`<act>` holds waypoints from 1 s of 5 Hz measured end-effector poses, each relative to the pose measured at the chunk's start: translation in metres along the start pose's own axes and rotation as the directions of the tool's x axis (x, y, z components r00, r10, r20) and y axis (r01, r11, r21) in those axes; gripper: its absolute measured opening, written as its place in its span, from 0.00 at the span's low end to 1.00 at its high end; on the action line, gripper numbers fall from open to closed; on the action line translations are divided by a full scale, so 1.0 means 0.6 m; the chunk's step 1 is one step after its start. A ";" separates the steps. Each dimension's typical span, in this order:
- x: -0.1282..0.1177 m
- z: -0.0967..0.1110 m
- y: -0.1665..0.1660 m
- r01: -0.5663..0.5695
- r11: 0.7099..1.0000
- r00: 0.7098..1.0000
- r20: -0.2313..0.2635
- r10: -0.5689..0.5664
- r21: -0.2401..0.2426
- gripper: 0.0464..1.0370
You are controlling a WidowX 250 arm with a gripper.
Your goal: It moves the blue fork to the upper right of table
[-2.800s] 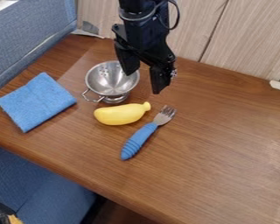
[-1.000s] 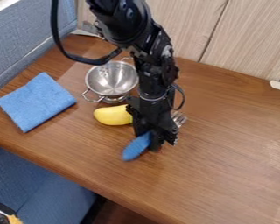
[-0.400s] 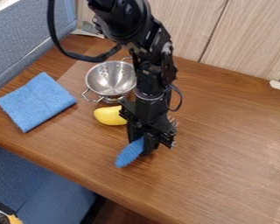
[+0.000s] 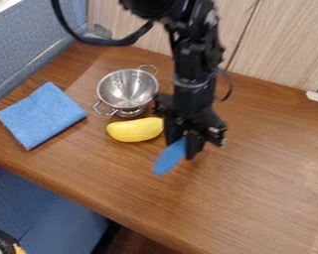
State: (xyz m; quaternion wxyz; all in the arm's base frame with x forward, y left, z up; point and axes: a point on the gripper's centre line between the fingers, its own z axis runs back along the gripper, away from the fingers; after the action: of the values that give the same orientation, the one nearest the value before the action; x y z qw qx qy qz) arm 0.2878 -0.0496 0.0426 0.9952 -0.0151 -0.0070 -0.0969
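Observe the black arm (image 4: 195, 92) in view from the top edge, with the gripper (image 4: 183, 147) hanging down over the middle of the table (image 4: 268, 183). Find both jaws clamped on the handle of the blue fork (image 4: 168, 159). Locate the fork near mid-table, with the rounded handle end pointing toward the lower left. Cannot confirm contact between fork and tabletop. Record the yellow banana (image 4: 131, 130) just left of the gripper. Note the metal colander (image 4: 125, 91) beyond the banana, upright on its base, and the folded blue cloth (image 4: 42, 115) lying flat farther left.
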 end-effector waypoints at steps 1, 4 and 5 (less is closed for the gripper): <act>0.049 0.033 -0.016 -0.039 0.999 0.998 0.045 0.040 -0.023 0.34; 0.182 0.000 -0.054 -0.108 0.994 0.994 0.017 0.108 -0.012 0.34; 0.203 -0.037 -0.066 -0.107 0.994 0.994 -0.015 0.107 0.006 0.34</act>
State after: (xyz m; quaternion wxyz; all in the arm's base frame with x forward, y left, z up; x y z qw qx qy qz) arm 0.4000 -0.1126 0.0236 0.9990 -0.0119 0.0011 -0.0437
